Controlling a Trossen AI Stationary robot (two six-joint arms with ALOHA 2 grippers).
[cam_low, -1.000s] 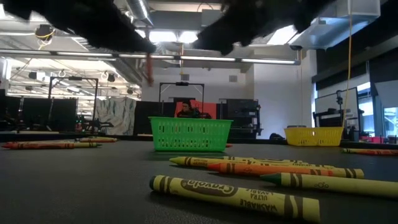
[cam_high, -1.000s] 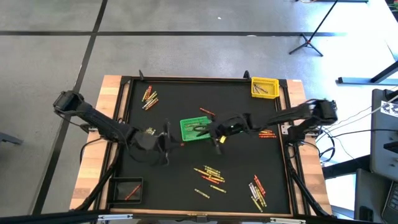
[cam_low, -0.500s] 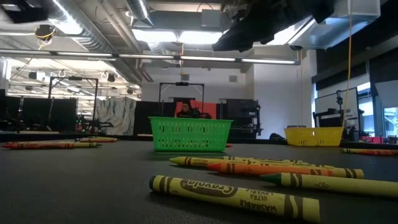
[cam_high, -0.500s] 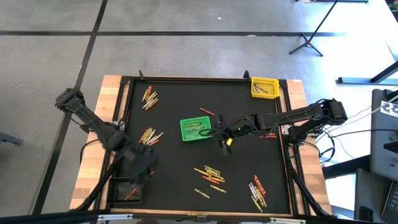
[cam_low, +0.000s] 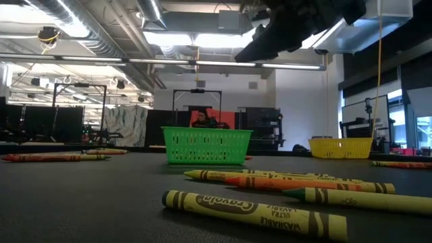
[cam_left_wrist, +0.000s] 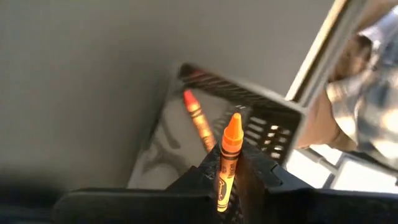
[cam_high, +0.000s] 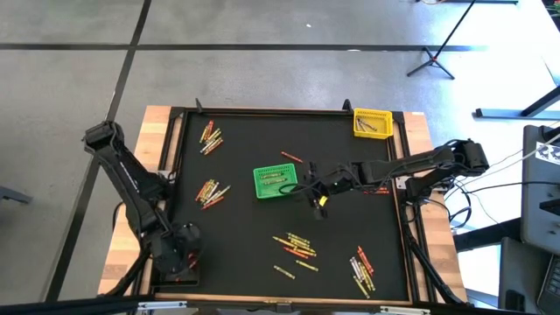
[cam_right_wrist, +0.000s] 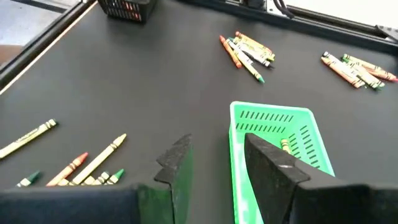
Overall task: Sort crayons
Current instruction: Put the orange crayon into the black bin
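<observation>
Across the black table (cam_high: 245, 166), crayons (cam_high: 296, 245) lie in scattered clusters; a green basket (cam_high: 275, 182) sits mid-table and a black basket (cam_high: 179, 267) at the near-left corner. Left gripper (cam_left_wrist: 227, 186) hangs above the black basket, pinching 1 orange crayon (cam_left_wrist: 228, 158) upright, tip away from the fingers; 1 orange crayon already lies inside. Right gripper (cam_right_wrist: 214, 171) hovers spread and empty beside the green basket, waiting.

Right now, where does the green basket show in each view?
High: green basket mid-table, just left of the right hand.
Low: centre, far across the table.
Left wrist: not in it.
Right wrist: lower middle, by that hand's fingers.
Shared landmark: yellow basket.
</observation>
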